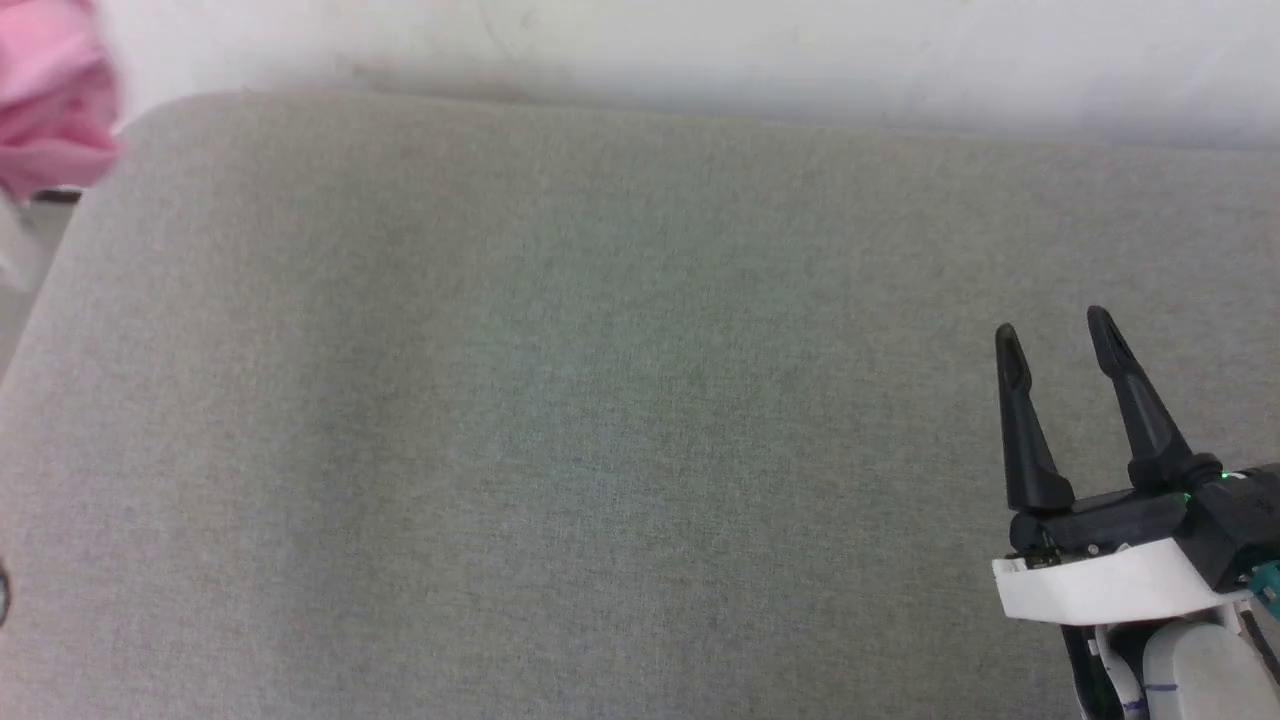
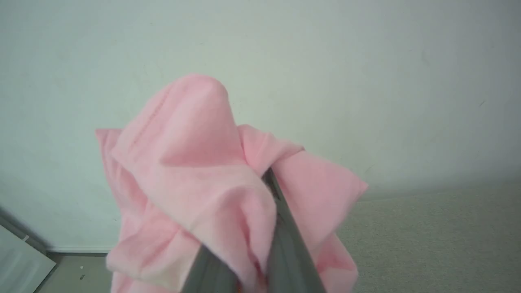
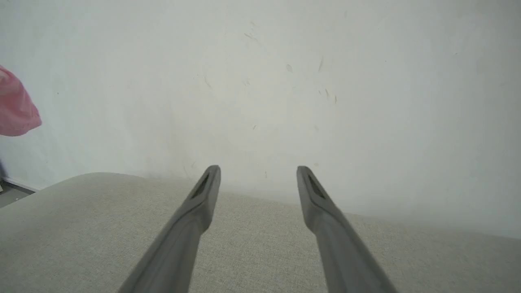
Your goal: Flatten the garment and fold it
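Observation:
The garment [image 2: 191, 162] is a bunched light pink soft cloth, hanging in the air in front of the pale wall. My left gripper [image 2: 264, 179] is shut on it, and folds drape over both fingers so that one is mostly hidden. In the head view the garment [image 1: 50, 100] shows as a blurred pink lump at the top left corner, beyond the grey surface's left end. In the right wrist view, the garment [image 3: 14, 106] appears at the far left edge. My right gripper [image 1: 1052, 330] stands open over the lower right of the surface, nothing between its fingers [image 3: 203, 195].
A wide grey fabric-covered surface [image 1: 600, 400] with a rounded far-left corner lies before me. A pale scuffed wall [image 1: 700, 50] runs right behind it. Past the left end there is floor [image 2: 69, 272] and a white panel [image 2: 20, 260].

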Controlling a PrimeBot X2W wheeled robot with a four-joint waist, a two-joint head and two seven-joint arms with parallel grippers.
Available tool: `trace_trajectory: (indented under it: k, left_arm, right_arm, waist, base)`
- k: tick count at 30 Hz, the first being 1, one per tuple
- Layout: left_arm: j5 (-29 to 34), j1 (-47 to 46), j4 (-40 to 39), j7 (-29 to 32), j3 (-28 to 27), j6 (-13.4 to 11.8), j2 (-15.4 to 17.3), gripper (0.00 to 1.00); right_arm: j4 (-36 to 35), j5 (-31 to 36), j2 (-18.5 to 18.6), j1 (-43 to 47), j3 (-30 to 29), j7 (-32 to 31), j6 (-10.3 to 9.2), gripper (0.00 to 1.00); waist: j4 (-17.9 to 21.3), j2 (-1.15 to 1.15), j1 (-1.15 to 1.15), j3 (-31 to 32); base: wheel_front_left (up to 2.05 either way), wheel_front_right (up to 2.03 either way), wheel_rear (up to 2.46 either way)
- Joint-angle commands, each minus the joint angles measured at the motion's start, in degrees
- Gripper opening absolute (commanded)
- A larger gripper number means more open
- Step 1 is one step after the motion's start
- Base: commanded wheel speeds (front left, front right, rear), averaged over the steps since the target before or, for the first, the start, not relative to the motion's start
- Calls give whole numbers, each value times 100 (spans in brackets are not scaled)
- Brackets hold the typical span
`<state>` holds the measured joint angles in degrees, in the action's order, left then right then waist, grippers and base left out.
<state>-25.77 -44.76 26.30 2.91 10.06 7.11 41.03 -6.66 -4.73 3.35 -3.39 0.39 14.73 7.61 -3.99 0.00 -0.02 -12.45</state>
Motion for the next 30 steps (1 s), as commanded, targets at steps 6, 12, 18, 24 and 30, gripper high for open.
trace_trajectory:
  k: [6,12,18,24,30]
  left_arm:
    - [209,118,-731,-59,750,26,-579,0]
    - [480,563,-1115,-54,1476,-335,-1506,0]
    - [1428,1040,-519,-28,2772,-503,-2194,0]
    - [1236,1521,456,-238,3295,-353,-3037,100]
    - [1135,1615,640,-873,3318,-368,-3292,100]
  right_arm:
    - [-3,12,-40,108,30,27,-12,100]
    - [-55,-131,-45,115,30,27,-12,100]
    - [-57,-248,-46,81,31,27,-12,100]
    - [30,-350,-46,109,-10,27,-12,100]
    - [116,-308,-46,283,-98,27,-12,100]
  waist:
    - [508,0,2,661]
    - [1084,0,2,586]
    - [1658,0,2,398]
    - [1905,0,2,367]
    - [1624,0,2,644]
  base:
    - [0,0,0]
    - [0,0,0]
    - [0,0,0]
    - [0,0,0]
    - [0,0,0]
